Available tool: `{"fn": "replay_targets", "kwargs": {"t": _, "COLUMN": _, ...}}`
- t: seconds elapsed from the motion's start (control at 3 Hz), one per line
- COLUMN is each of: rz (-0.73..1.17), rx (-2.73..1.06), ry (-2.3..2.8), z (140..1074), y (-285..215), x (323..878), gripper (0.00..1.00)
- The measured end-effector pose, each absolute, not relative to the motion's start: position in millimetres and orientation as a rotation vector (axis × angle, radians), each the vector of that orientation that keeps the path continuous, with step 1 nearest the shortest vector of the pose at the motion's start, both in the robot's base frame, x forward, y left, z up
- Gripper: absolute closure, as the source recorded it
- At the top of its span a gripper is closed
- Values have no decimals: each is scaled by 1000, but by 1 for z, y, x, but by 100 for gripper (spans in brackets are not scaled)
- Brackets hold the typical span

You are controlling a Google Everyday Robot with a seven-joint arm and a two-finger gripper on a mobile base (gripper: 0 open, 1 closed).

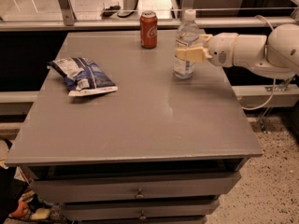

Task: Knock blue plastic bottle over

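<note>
The blue plastic bottle (186,31), clear with a white cap and a white label, stands upright at the back right of the grey table (149,120). My gripper (187,52) reaches in from the right on a white arm (243,50). It is at the bottle's mid-height, overlapping its label. The bottle's lower part (183,69) shows below the gripper and rests on the table.
A red soda can (148,29) stands upright to the left of the bottle, near the back edge. A blue-and-white chip bag (83,76) lies at the left. A railing and glass run behind the table. Drawers are below the front edge.
</note>
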State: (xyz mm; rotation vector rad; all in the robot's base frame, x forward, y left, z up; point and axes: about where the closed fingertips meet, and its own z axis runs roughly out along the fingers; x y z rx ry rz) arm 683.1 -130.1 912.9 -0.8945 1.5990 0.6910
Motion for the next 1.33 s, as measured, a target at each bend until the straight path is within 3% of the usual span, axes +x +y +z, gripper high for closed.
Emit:
{"fn": "replay_targets", "kwargs": {"t": 0.67, "rz": 640, "rx": -929, "ry": 1627, "z": 925, "y": -138, "x": 684, "gripper": 100}}
{"fn": "replay_targets", "kwargs": {"t": 1.33, "rz": 455, "rx": -1087, "ry": 1765, "z": 960, "y": -164, "x": 678, "gripper": 100}}
